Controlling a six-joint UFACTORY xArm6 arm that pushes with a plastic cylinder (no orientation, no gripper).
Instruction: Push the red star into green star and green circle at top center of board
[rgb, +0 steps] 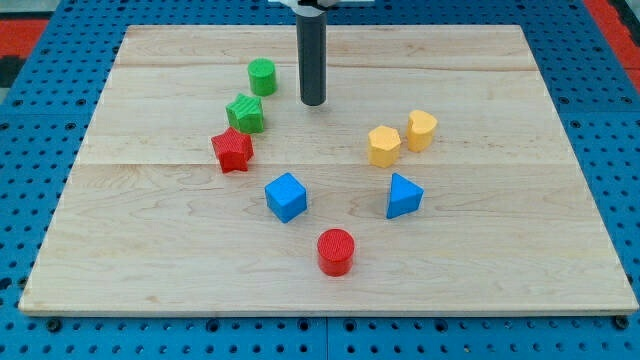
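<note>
The red star (232, 150) lies left of the board's middle, touching or nearly touching the green star (245, 113) just above and to its right. The green circle (262, 76) stands a little higher, close to the green star. My tip (313, 102) is at the lower end of the dark rod, to the right of the green star and green circle, apart from both, and up and to the right of the red star.
A blue cube (286, 196), a red circle (336, 251) and a blue triangle (403, 195) lie lower down. Two yellow blocks (384, 146) (421, 130) sit at the right of centre. The wooden board (150, 260) rests on a blue pegboard.
</note>
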